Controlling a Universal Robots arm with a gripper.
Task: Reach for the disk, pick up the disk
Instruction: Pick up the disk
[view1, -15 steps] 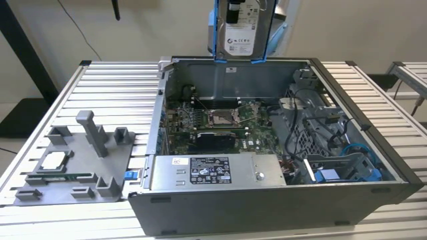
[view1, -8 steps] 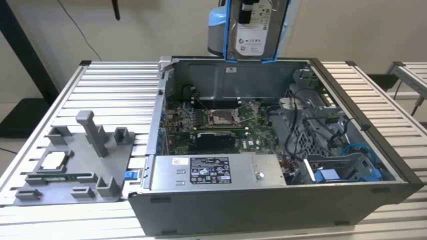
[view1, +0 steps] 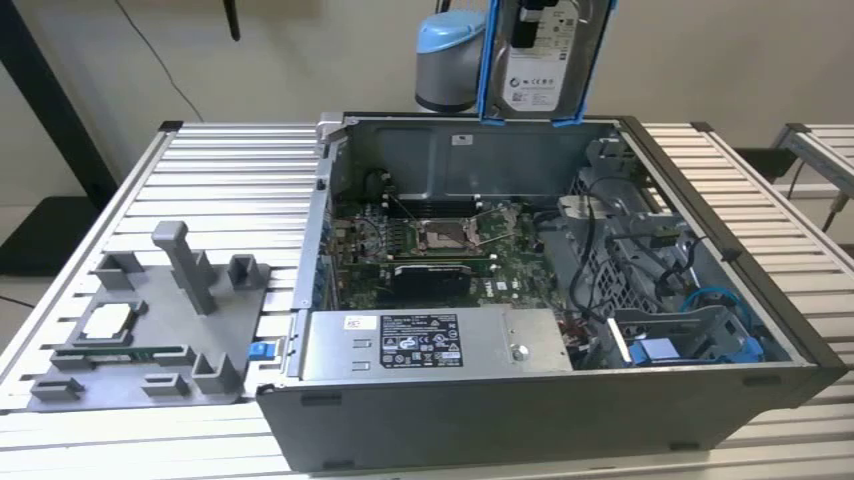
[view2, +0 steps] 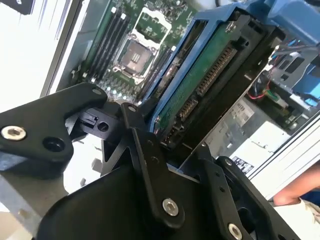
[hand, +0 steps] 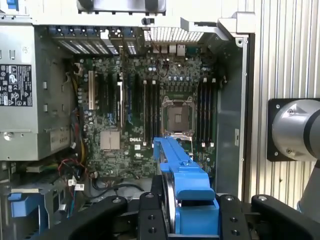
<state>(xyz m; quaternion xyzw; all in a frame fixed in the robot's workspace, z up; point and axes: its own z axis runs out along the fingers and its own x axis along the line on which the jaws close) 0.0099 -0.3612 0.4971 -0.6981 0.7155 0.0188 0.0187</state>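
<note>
Blue-framed, the disk (hand: 187, 200) sits clamped edge-on in the gripper (hand: 192, 212), lifted clear above the open case (view1: 787, 330). A loose hold on the smooth bracket could let it slip and fall onto the motherboard (hand: 145, 115) far below.

Even, soft indoor light; the slatted table (view1: 200, 170) glares pale; the computer case (view1: 534, 400) interior sits dimmer; near gripper (view2: 175, 150) parts blur.
</note>
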